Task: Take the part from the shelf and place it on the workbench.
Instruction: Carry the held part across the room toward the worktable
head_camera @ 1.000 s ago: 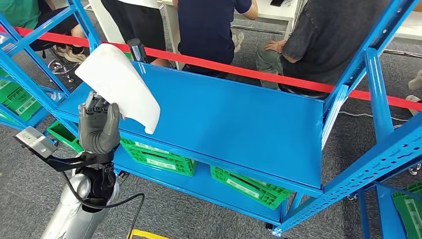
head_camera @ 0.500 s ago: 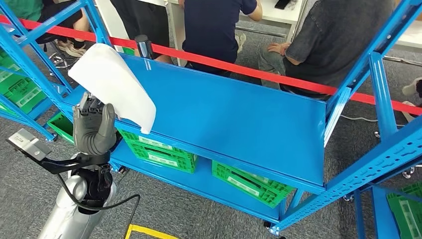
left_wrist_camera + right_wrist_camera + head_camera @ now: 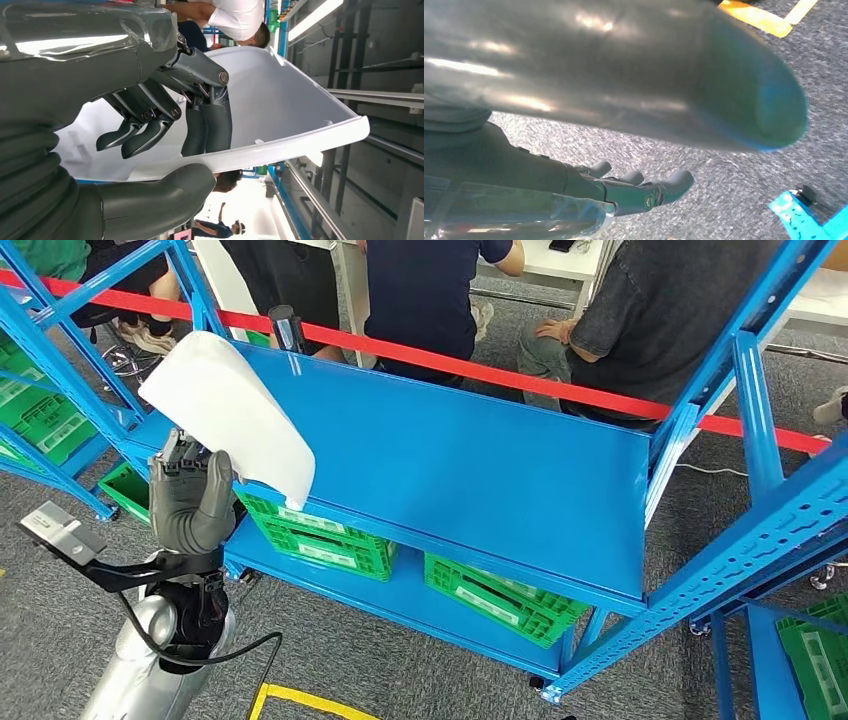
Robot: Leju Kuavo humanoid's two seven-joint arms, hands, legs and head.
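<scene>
The white curved plastic panel [image 3: 232, 410] is held by the left hand [image 3: 190, 502] at about 9 o'clock in the head view, raised over the left end of the blue metal shelf deck [image 3: 470, 470]. The panel is gripped at its lower edge: in the left wrist view the thick thumb [image 3: 165, 195] is pressed on the rim's outer side while the darker fingers [image 3: 210, 120] lie against the inner face, two others being curled clear. The edge grip is judged to keep the thin shell upright and clear of the blue upright posts [image 3: 755, 420] during carrying. The forearm is slanted upward, palm turned toward the panel. The right hand [image 3: 644, 192] hangs over grey carpet, fingers loosely curled on nothing. Green plastic crates [image 3: 320, 540] sit on the lower tier at 6 o'clock. The workbench cannot be identified.
</scene>
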